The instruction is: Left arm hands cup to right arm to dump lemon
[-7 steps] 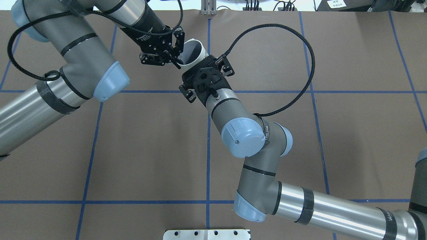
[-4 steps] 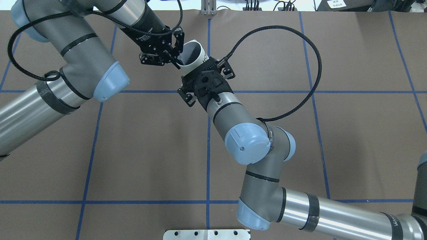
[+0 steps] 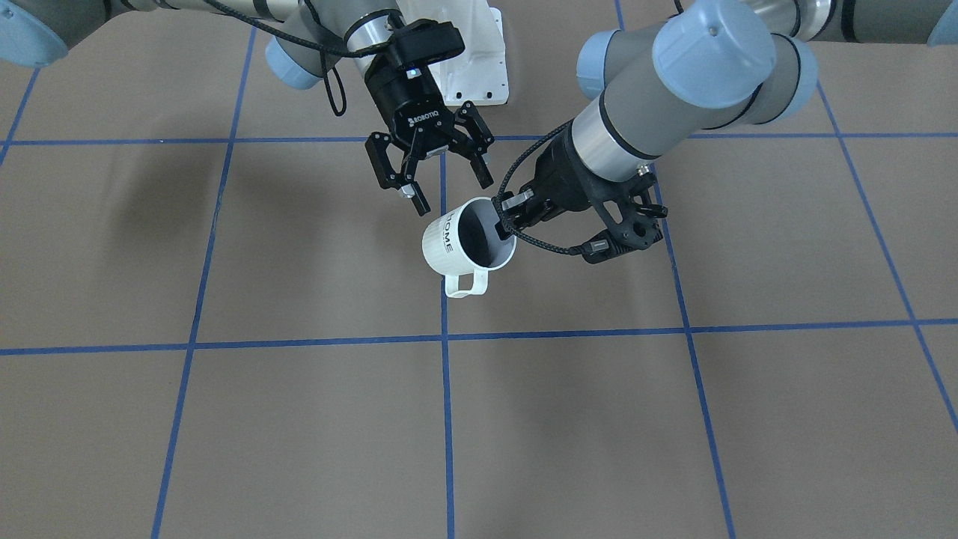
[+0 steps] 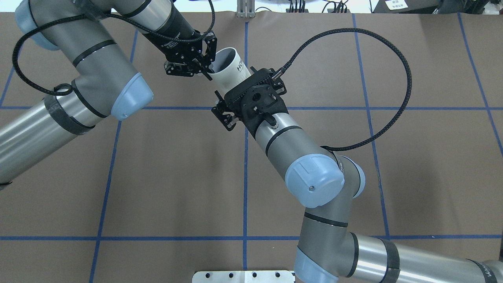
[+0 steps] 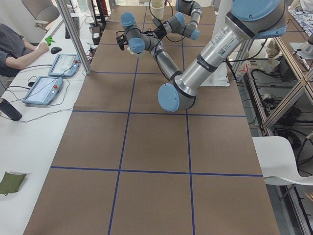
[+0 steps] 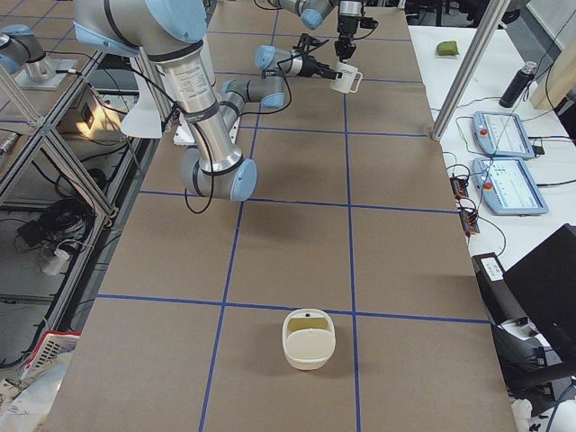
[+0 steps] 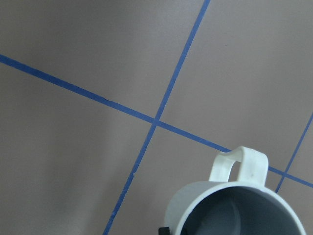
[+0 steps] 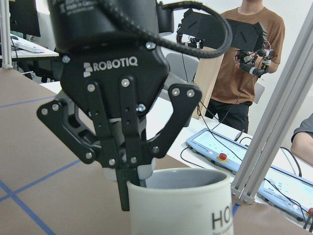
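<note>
Above the counter (image 3: 224, 419), left end effector (image 3: 503, 224) pinches the cup (image 3: 441, 245) by its rim, right end effector (image 3: 454, 195) gapes beside it; releasing before that one closes risks a drop.

Below the left gripper (image 8: 134, 183), the cup (image 8: 181, 205) is running off the bottom edge, losing its base and some lettering (image 8: 222, 219).

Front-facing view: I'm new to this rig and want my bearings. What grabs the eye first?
The white HOME cup is held off the table near the centre. It is tilted with its grey inside showing, and the left gripper pinches its rim. Close beside it, toward the robot, the right gripper hangs open, jaws spread.
</note>
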Motion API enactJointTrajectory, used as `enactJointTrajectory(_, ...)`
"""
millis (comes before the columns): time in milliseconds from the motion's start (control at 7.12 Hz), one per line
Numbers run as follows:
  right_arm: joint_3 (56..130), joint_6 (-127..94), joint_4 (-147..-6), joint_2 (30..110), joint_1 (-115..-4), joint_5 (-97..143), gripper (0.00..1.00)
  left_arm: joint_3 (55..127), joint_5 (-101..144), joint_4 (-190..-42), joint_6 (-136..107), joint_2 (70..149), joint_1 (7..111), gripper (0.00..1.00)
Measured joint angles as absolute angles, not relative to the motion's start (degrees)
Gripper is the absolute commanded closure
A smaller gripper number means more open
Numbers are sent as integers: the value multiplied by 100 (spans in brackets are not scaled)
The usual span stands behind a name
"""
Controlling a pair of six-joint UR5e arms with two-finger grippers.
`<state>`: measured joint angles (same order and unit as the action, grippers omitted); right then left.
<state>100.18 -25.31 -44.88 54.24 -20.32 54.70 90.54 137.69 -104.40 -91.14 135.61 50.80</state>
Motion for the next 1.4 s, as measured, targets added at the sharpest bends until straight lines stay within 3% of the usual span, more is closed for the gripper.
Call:
enactJointTrajectory(562,10149,-2741,-4915,5514,-2336,5688,2,9047,13421,-10424,-9100,13512,5085,100)
enactJointTrajectory(843,10171,-3300,-5569,5522,-3028,6886,1,9079,13291,-10406,-8975,13407,5111,100)
enactJointTrajectory(1405,10235,-3590,-7998,5518,-4745,10134,1,9450,13259,-10364,-7727,12539,5451,100)
